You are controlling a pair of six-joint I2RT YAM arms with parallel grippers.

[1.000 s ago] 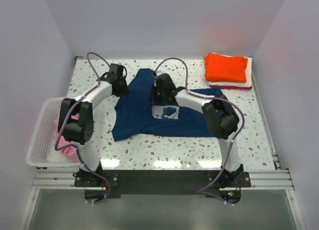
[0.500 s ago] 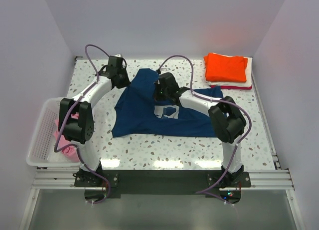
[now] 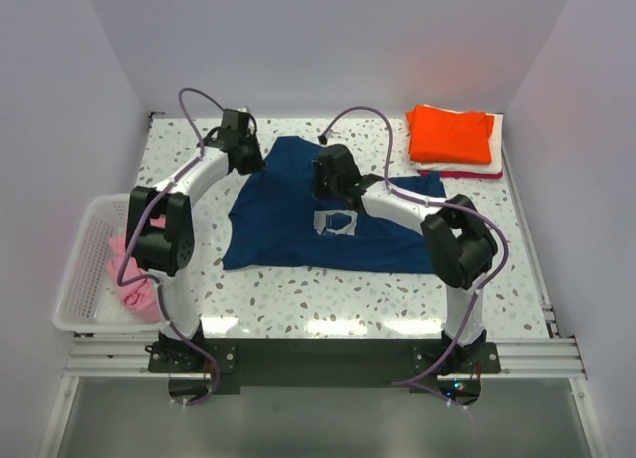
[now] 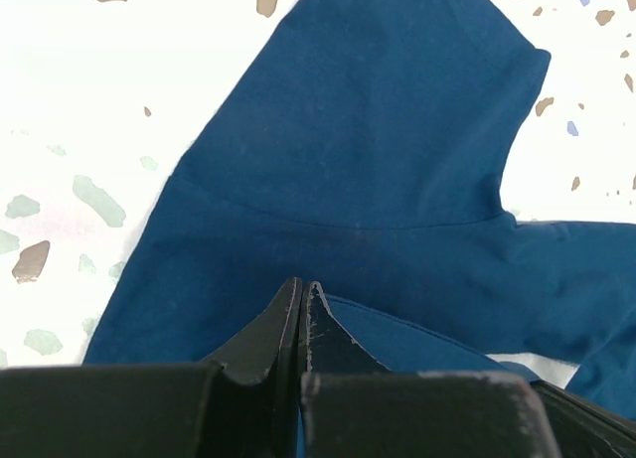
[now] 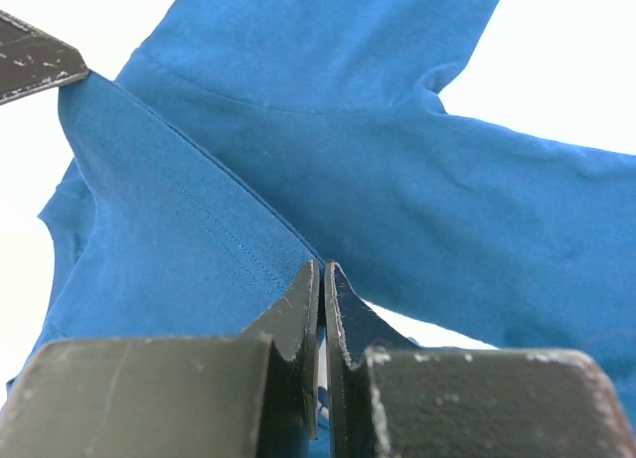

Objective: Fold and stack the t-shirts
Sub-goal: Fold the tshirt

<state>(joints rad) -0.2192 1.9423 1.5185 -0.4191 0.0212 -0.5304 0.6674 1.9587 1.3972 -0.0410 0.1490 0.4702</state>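
Pink t-shirt (image 3: 134, 279) bunched in the white basket (image 3: 75, 279), well off to the left of the left gripper (image 4: 301, 289). Left gripper pinched shut on the far edge of the navy t-shirt (image 3: 278, 215), right gripper (image 5: 323, 274) near on its right, clamped tight on the same raised hem, rest of the cloth spread on the table (image 3: 497, 279) nearer than both. Folded orange t-shirt (image 3: 449, 135) on a white one (image 3: 498, 145) and a red one (image 3: 462, 173), far right of the right gripper.

- The near strip of the table (image 3: 328, 299), in front of the navy t-shirt (image 3: 283, 229), lies bare from side to side.
- Bare table also runs right of it, up to the folded stack (image 3: 452, 135) in the far right corner.
- The basket (image 3: 81, 274) flanks the left edge.
- The left arm (image 3: 194, 185) and right arm (image 3: 397, 202) arch over the shirt's far half.
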